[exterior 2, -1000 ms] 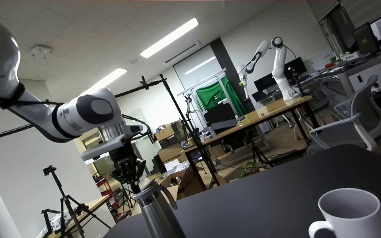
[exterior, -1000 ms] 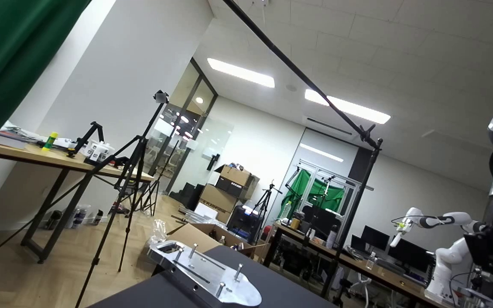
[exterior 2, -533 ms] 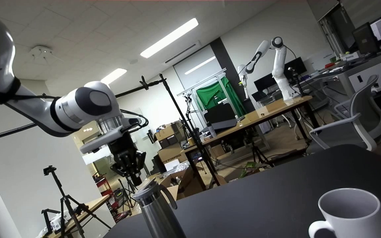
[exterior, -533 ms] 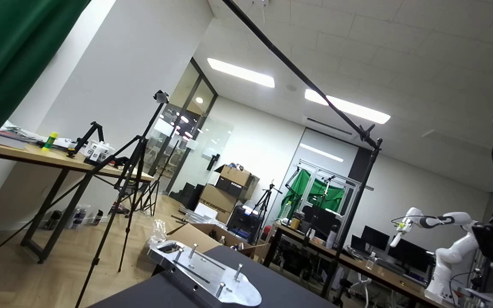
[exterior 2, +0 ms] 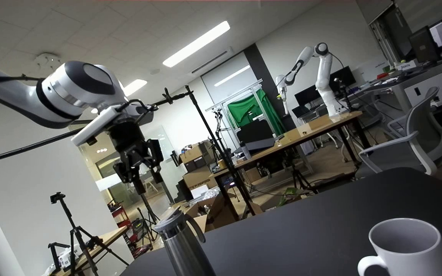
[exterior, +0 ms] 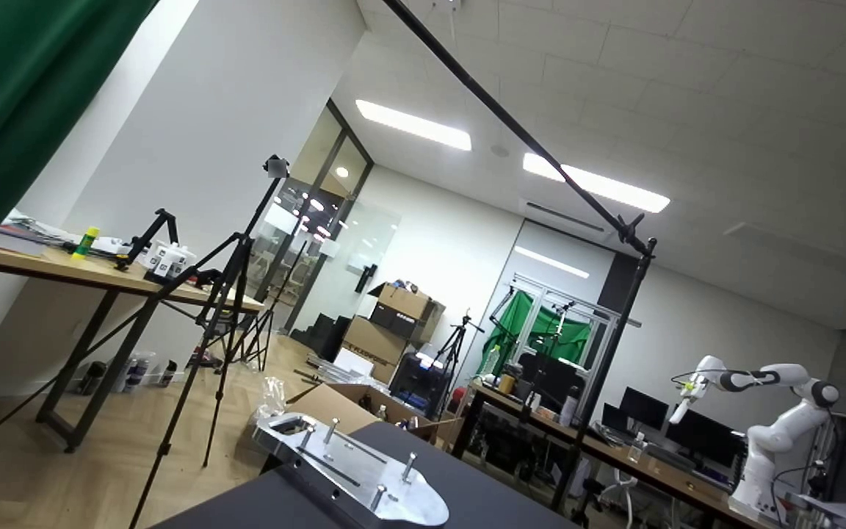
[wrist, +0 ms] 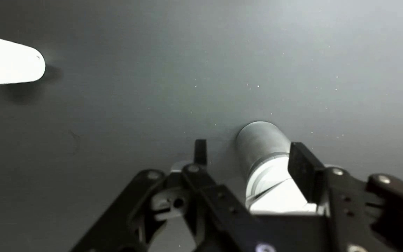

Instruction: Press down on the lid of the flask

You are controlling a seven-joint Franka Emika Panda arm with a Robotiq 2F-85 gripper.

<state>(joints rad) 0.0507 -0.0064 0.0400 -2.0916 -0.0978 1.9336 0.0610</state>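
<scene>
1. Leftmost in an exterior view, the arm holds the gripper in the air, above and left of the flask. Its fingers stand apart with nothing between them, touching neither flask nor counter.

2. Next, the flask stands on the counter, lid on, handle to the right. In the wrist view a dark slit runs across the lid's pale top; whether it is a spout or a flap not fully down, I cannot tell.

3. At right and near, the mug stands well apart from the flask and seems to have no part in the task.

4. The task looks near its end: the gripper is empty and off the lid, so the press has probably been made, though how far the lid went down does not show. Left to do, I judge: back off, or push again if the lid is not seated.

5. Against a second ago, the gripper has gone up and left from the lid's edge, and its fingers, then close together, have parted. Flask, lid and mug look unmoved. In an exterior view, past the metal plate, this arm no longer shows at the right edge.
</scene>
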